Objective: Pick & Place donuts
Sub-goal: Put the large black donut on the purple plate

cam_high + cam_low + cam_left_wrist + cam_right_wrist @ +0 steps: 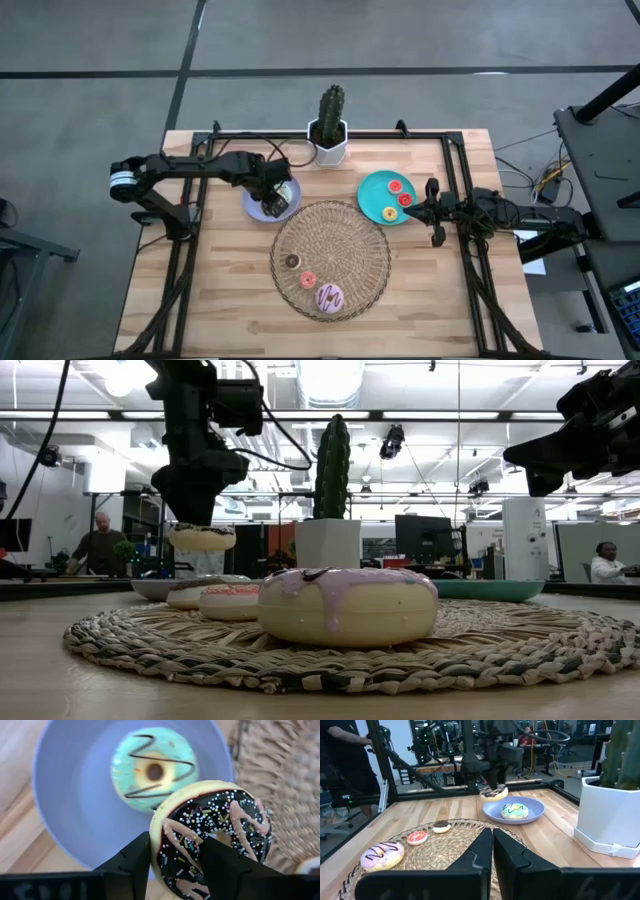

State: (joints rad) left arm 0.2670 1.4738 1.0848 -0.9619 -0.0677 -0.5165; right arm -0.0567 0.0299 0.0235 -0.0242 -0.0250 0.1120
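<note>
My left gripper [176, 842] is shut on a chocolate-iced donut [215, 820] with sprinkles, just above a lavender plate [65, 795]. A green-white donut [152, 770] lies flat on that plate. On the round wicker mat [345, 240] lie a pink donut [330, 296], a small red one [308, 280] and a small dark brown one [292, 261]. A teal plate [375, 200] holds small red and yellow donuts. At the table's right edge my right gripper [492, 851] is shut, with nothing in it. My left gripper pinches one side of the chocolate donut's ring [180, 827]. One finger [220, 865] is at the hole and the other [132, 862] is outside the rim. The fingers come from above, pointing down. The donut [202, 538] hangs level, lifted clear above the lavender plate.
A cactus in a white pot [330, 130] stands at the far edge, between the two plates. Black frame rails [455, 170] run along the table's sides and far edge. Bare wood shows at the near left [200, 300] and near right corners.
</note>
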